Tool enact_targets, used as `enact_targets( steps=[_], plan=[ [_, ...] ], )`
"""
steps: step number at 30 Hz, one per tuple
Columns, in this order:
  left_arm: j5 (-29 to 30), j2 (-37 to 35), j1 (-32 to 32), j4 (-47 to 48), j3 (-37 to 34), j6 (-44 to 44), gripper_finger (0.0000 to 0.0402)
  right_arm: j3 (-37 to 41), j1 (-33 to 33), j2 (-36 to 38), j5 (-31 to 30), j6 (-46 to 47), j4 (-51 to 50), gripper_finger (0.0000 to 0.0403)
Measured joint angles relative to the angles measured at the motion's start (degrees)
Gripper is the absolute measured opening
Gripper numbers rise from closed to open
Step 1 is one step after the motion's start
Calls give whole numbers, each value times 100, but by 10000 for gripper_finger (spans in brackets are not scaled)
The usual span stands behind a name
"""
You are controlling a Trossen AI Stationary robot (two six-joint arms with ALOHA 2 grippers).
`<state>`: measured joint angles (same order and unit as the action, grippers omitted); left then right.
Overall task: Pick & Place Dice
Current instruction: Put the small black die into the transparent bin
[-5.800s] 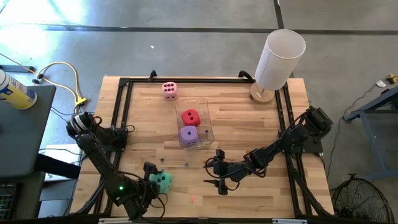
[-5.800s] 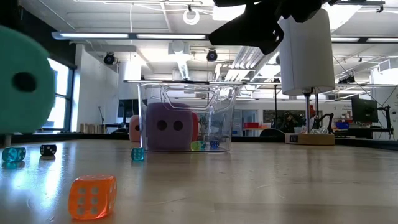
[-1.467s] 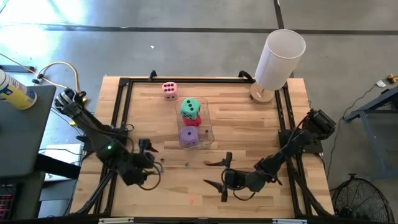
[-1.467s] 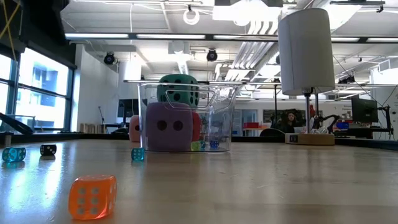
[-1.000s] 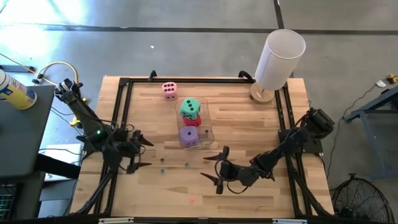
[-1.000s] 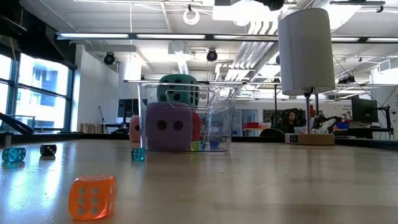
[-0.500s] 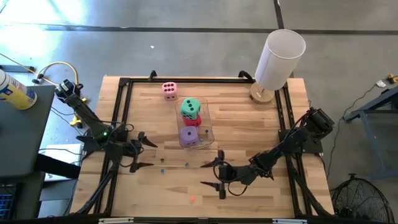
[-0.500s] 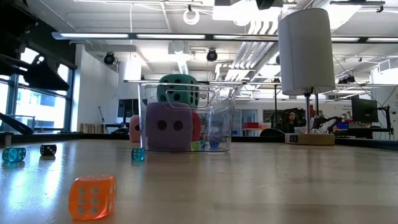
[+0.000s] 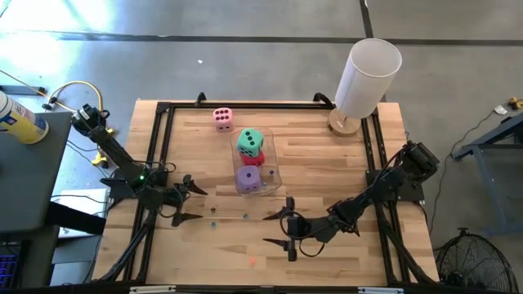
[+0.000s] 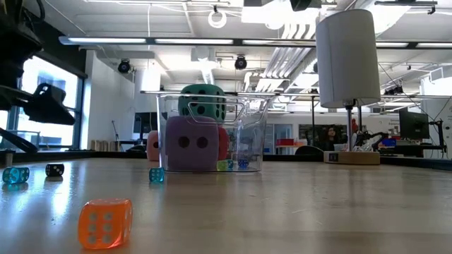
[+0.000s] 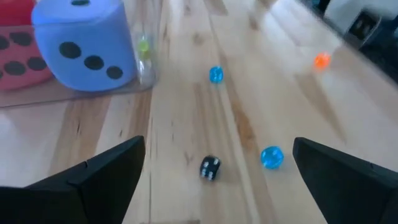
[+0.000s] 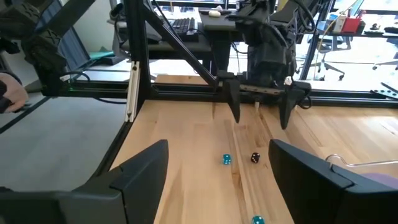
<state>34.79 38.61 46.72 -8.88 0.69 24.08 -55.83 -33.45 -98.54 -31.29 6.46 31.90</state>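
Grippers both empty, dice mostly in the bin

Left gripper (image 9: 191, 202) hangs wide open over bare wood, holding nothing. Right gripper (image 9: 279, 230) is spread too, also empty. Teal die (image 9: 250, 140) sits on the red die (image 9: 252, 155) inside the clear bin (image 9: 272, 175) beside the purple die (image 9: 248, 177); pink die (image 9: 222, 118) sits on the table (image 9: 327, 163) behind it.

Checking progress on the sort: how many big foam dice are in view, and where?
4. Purple die, red die and teal die stacked on it sit in the clear bin; pink die rests on the table beyond.
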Motion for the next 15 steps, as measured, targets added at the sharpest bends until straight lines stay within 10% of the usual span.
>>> enact_targets(
  steps=[15],
  plan=[
    [-10,1760,-11,-1175,-24,97,397,0,11,0,0,0,-2,270]
  ],
)
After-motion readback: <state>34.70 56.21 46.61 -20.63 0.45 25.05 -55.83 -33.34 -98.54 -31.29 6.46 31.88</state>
